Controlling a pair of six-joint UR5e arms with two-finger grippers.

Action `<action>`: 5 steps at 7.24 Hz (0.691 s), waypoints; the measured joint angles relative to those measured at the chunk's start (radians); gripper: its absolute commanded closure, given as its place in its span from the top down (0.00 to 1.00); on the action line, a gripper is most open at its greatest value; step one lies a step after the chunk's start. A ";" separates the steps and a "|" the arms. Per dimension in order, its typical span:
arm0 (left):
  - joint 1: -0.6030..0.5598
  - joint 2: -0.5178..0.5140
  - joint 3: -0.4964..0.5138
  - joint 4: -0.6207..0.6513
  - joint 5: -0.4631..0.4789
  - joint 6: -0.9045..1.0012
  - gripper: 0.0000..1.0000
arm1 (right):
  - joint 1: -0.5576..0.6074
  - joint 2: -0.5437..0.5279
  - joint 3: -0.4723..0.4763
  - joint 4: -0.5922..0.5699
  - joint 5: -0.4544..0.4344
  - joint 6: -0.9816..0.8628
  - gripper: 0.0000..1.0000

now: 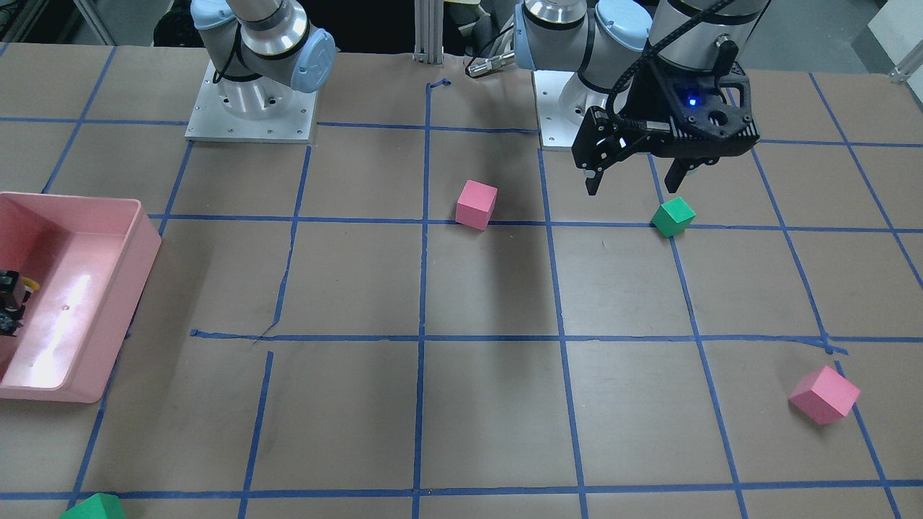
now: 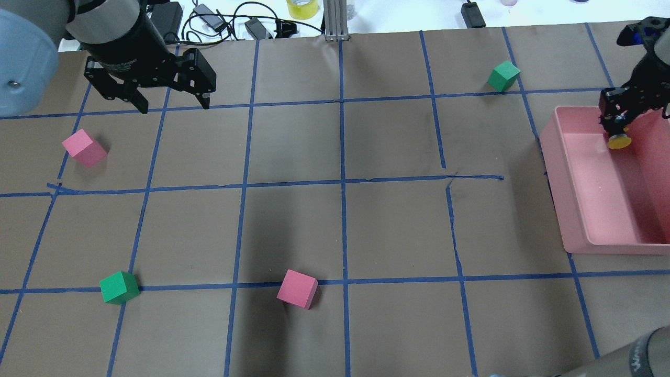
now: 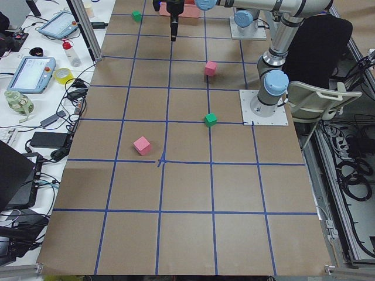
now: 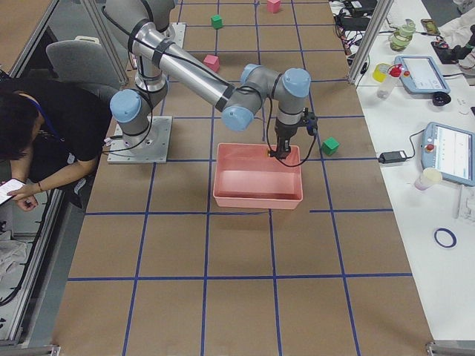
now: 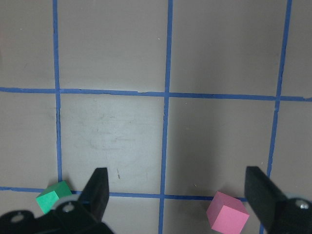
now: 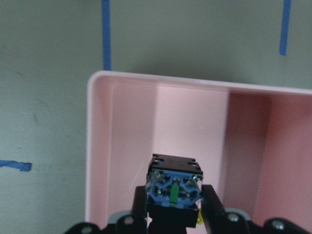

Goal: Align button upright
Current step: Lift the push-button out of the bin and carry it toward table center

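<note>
The button [image 2: 619,141] has a yellow cap and a black base. My right gripper [image 2: 616,125] is shut on it and holds it above the far end of the pink bin [image 2: 556,173], the cap pointing down and clear of the floor. In the right wrist view the button's black and blue base [image 6: 174,183] faces the camera between the two fingers [image 6: 209,200]. In the front view this gripper [image 1: 9,303] is cut off by the left edge. My left gripper [image 2: 175,107] is open and empty, hanging above the table far from the bin; it also shows in the front view [image 1: 633,187].
Two pink cubes [image 2: 85,148] [image 2: 297,288] and two green cubes [image 2: 119,287] [image 2: 504,76] lie scattered on the brown table with blue tape lines. A green cube [image 1: 673,216] sits just below the left gripper. Cables lie along the table's far edge.
</note>
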 measured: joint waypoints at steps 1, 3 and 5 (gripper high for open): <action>0.000 0.000 0.000 0.000 0.000 0.000 1.00 | 0.061 -0.008 -0.008 0.008 0.023 0.062 0.00; 0.000 0.001 0.000 0.000 0.000 0.000 1.00 | 0.219 -0.011 -0.011 0.011 0.068 0.252 0.00; 0.000 0.002 0.000 0.000 0.000 0.000 1.00 | 0.439 0.007 -0.004 -0.005 0.091 0.512 0.00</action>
